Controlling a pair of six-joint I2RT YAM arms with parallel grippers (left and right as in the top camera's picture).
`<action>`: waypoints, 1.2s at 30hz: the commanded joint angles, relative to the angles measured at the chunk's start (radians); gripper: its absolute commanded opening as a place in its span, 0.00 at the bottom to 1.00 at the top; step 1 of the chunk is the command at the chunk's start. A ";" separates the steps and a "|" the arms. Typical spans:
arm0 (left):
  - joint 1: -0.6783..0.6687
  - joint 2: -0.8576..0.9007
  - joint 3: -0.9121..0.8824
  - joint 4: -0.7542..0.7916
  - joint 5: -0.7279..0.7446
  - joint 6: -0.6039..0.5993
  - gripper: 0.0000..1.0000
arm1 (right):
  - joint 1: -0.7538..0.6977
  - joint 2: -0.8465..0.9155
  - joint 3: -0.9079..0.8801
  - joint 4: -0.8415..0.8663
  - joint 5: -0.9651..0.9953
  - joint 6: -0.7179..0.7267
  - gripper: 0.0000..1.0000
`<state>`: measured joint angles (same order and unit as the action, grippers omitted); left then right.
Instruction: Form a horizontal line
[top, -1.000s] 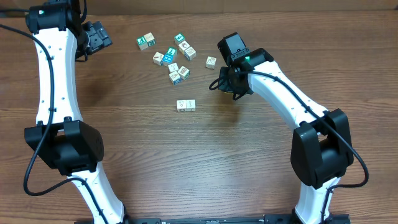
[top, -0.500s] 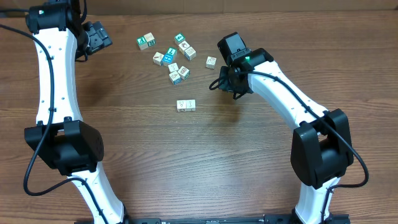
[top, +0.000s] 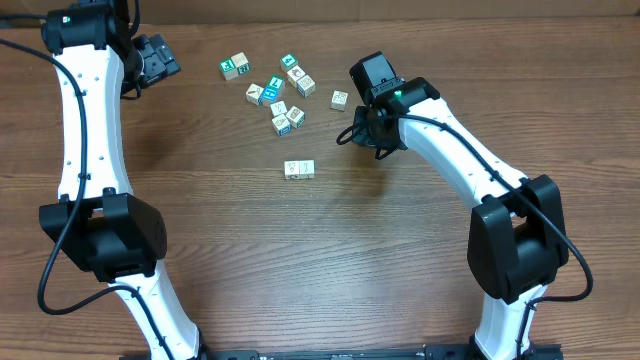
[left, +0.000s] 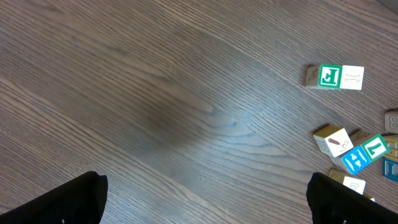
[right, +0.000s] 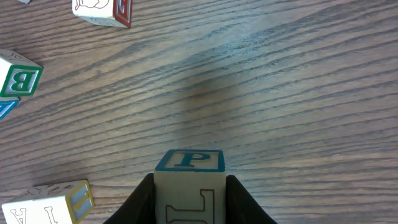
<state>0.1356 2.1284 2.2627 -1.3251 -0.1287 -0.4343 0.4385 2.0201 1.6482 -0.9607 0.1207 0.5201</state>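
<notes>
Scanning from overhead first: finds the horizontal line only two pale cubes long, touching side by side at mid-table, well apart from the loose cubes scattered above it. Picks out the right gripper hovering up and to the right of that row, near a lone cube. Catches the left gripper far off at the top-left corner, well away from every cube.

Switching to the left wrist: shows just two dark fingertips at the bottom corners, spread wide with bare wooden table between them, gripping nothing. Glimpses a green-lettered cube and a few more at the right edge.

Moving on to the right wrist: reveals the fingers closed snugly on a P cube, with the teal letter on its side. Holds it lifted, not resting on the wood. Notes a red-lettered cube at the top edge, the lone cube, a green B cube off left, and the pale row at bottom left.

Reads as the carry step: third cube in hand, not yet placed. Calls next for a swing down-left toward the row, squaring the P cube to the end cube, lowering it flush alongside without nudging the pair crooked, then easing the jaws apart.
</notes>
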 joint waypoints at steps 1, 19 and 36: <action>0.001 -0.010 0.014 -0.003 -0.010 0.019 1.00 | -0.002 -0.009 -0.006 0.005 0.019 0.003 0.26; 0.002 -0.010 0.014 -0.003 -0.010 0.019 0.99 | -0.002 -0.009 -0.006 0.005 0.074 0.003 0.26; 0.002 -0.010 0.014 -0.003 -0.010 0.019 1.00 | -0.002 -0.009 -0.006 0.005 0.073 0.003 0.26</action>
<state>0.1356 2.1284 2.2627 -1.3251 -0.1287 -0.4343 0.4385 2.0201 1.6482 -0.9611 0.1768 0.5201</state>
